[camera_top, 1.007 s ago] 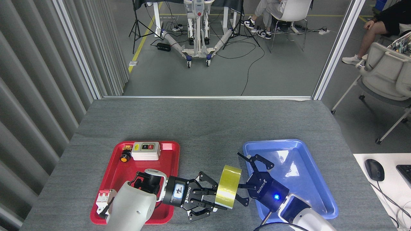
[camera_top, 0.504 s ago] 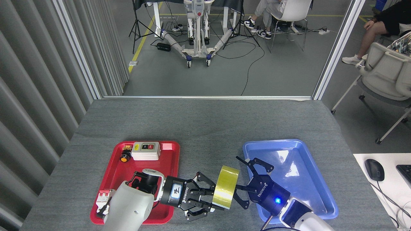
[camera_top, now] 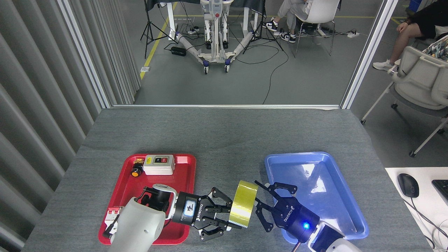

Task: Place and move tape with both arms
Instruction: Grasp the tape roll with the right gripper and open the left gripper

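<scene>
The tape (camera_top: 244,203), a yellow translucent roll, stands on edge in the air above the grey table (camera_top: 224,133), between the red tray (camera_top: 123,196) and the blue tray (camera_top: 344,206). My left gripper (camera_top: 231,214) comes in from the left and is shut on the roll's left rim. My right gripper (camera_top: 262,206), with its blue light on, faces the roll from the right. Its fingers are spread open just beside the roll's right face, with their tips right at the roll's edge.
The red tray holds a white switch box (camera_top: 159,164), an orange-capped part (camera_top: 135,172) and a small white breaker (camera_top: 112,215). A mouse (camera_top: 407,184) lies on a white desk to the right. Chairs, seated people and cables are beyond the table's far edge.
The left gripper and the tape have drifted a little left. The right gripper has moved a little right and toward the near edge.
</scene>
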Available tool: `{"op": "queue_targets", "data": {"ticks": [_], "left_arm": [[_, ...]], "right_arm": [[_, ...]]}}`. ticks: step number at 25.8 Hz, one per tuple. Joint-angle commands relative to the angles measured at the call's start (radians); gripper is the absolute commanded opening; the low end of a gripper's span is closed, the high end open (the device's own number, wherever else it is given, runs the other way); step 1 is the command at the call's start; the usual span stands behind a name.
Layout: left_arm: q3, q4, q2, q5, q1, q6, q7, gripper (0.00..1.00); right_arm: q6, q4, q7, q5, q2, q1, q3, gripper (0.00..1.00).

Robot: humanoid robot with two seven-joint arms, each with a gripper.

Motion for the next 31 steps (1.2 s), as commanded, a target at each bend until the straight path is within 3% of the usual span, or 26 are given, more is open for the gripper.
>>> {"op": "queue_targets", "data": {"ticks": [1, 12, 15, 20, 25, 26, 28, 30, 31], "left_arm": [[0.000, 0.000, 0.002, -0.002, 0.000, 0.000, 0.001, 0.00], [0.000, -0.002, 0.013, 0.000, 0.001, -0.006, -0.001, 0.00], [0.000, -0.002, 0.018, -0.002, 0.003, -0.009, -0.001, 0.02], [-0.001, -0.003, 0.018, -0.002, 0.003, -0.008, -0.001, 0.01], [-0.001, -0.003, 0.019, -0.002, 0.004, -0.009, -0.001, 0.02], [-0.001, -0.003, 0.019, -0.002, 0.004, -0.009, -0.001, 0.07], [-0.003, -0.005, 0.019, -0.006, 0.004, -0.012, -0.001, 0.40], [-0.008, -0.003, 0.019, -0.008, 0.006, -0.025, -0.002, 0.50], [-0.008, -0.003, 0.019, -0.011, 0.006, -0.029, -0.004, 0.60]], "right_arm": [[0.002, 0.000, 0.000, 0.000, 0.000, 0.002, -0.001, 0.32], [0.017, 0.020, 0.003, 0.000, 0.014, -0.014, -0.001, 0.44], [0.017, 0.022, 0.003, 0.000, 0.017, -0.015, -0.001, 0.39], [0.011, 0.025, 0.003, 0.000, 0.018, -0.015, -0.001, 0.19], [0.008, 0.025, 0.003, 0.001, 0.017, -0.015, -0.001, 0.13], [0.008, 0.025, 0.003, 0.001, 0.017, -0.015, -0.001, 0.12], [0.008, 0.023, 0.001, 0.001, 0.015, -0.014, -0.001, 0.10], [0.007, 0.022, 0.001, 0.001, 0.014, -0.015, -0.001, 0.10], [0.007, 0.022, 0.001, 0.001, 0.011, -0.014, -0.001, 0.10]]}}
